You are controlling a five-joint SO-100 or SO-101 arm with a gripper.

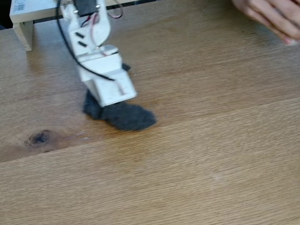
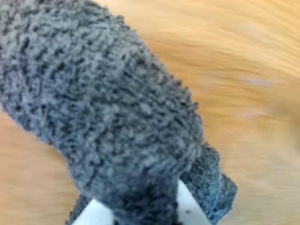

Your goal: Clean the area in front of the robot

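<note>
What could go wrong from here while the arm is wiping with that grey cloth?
1. The grey fuzzy cloth covers the gripper, so the grip cannot be judged; it might slip off mid-wipe.
2. A person's hand rests at the table's far right edge in the fixed view; a wide sweep could reach it.
3. The black cable hangs loose beside the arm and may snag.

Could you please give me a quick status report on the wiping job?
Gripper shut on grey fuzzy cloth. Cloth pressed on oak tabletop, near dark knot. Person's hand at far edge.
</note>
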